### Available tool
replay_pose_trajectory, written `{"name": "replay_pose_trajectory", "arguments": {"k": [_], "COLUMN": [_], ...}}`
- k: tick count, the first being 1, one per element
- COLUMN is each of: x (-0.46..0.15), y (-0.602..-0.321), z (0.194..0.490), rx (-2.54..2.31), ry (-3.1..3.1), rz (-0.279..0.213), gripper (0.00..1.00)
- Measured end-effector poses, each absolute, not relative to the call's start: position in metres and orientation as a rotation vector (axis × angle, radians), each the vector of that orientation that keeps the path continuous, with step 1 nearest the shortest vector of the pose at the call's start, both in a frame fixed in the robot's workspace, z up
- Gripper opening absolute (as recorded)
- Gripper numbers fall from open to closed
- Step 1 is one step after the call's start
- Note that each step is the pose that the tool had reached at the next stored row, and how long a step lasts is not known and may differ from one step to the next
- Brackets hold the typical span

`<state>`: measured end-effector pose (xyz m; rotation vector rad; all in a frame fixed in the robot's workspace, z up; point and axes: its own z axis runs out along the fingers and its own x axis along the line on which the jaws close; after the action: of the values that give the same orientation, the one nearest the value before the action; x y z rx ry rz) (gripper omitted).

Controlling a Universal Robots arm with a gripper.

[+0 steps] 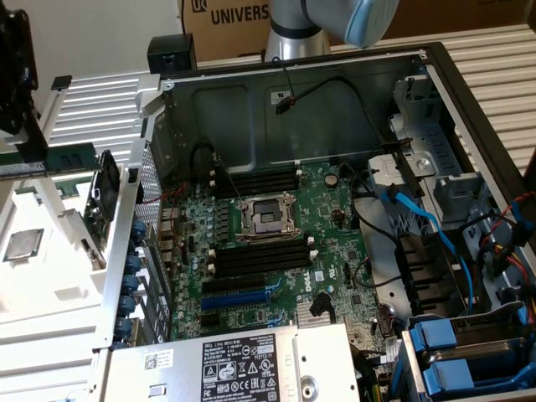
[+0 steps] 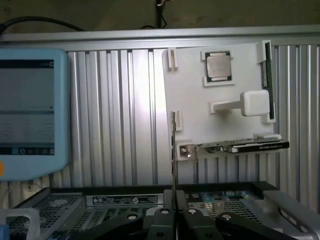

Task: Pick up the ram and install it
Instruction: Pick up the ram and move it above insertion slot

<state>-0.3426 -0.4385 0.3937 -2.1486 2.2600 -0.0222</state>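
Above the white tray [image 2: 190, 85] beside the open computer case [image 1: 293, 109], the gripper [image 2: 175, 214] holds its jaws clamped on the ram [image 2: 174, 150], edge-on, well apart from the motherboard [image 1: 276, 243].

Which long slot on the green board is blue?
The blue expansion slot, in the exterior view just below the black memory slots under the processor socket. Every other long slot on the motherboard is black.

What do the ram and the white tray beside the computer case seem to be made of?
Ram: dark-green circuit board, probably fibreglass laminate, matte, carrying black chips. White tray: likely plastic, matte and uniformly white, with moulded-looking raised clips.
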Motion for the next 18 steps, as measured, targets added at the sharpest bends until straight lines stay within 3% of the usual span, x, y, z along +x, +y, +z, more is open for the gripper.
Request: {"name": "replay_pose_trajectory", "arguments": {"k": [18], "x": [-0.256], "y": [-0.439], "z": [0.432], "rx": [-2.157], "ry": [2.267], "rz": [-0.006], "gripper": [0.13]}}
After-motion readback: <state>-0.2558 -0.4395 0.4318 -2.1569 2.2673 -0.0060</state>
